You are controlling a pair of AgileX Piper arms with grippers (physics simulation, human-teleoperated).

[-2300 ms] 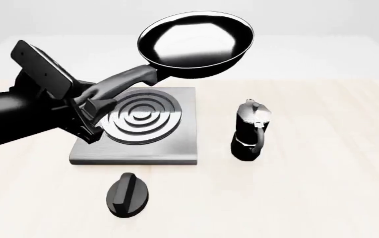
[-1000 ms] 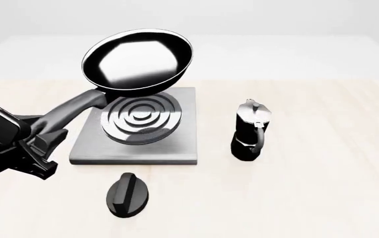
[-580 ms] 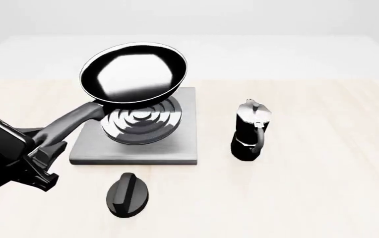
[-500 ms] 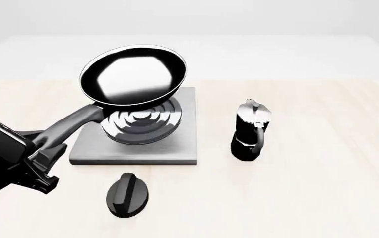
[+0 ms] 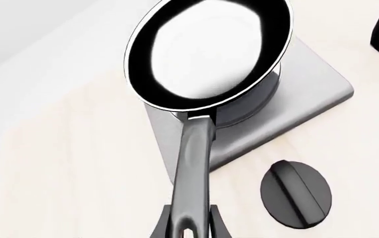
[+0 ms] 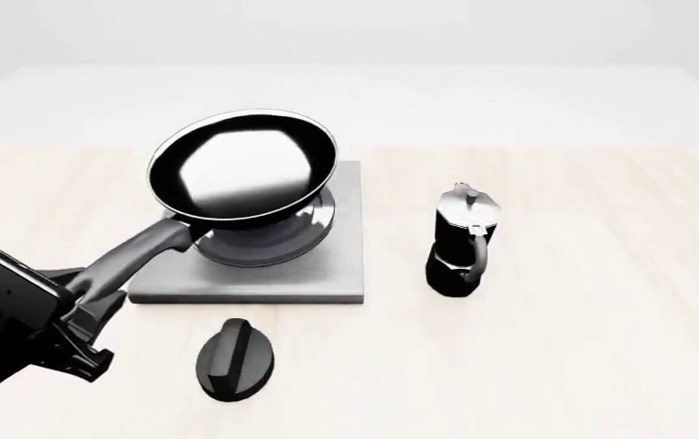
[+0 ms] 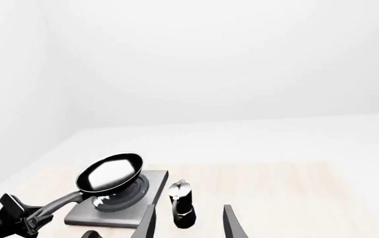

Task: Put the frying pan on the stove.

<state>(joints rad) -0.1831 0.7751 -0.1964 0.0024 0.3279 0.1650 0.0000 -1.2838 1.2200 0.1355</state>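
A black oval knob [image 6: 235, 358] lies on the pale wooden table [image 6: 569, 347] just beside the left gripper; a moka pot [image 6: 461, 240] stands upright farther off.

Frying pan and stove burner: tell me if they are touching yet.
Cannot tell. In the front view the frying pan overlaps the stove burner, hiding any gap; the left wrist view shows no plain contact either.

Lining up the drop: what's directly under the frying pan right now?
Under the frying pan sits the stove; its ringed burner peeks out at the pan's near edge. Most of the burner is covered, so pan-to-burner contact can't be confirmed. The left gripper holds the handle.
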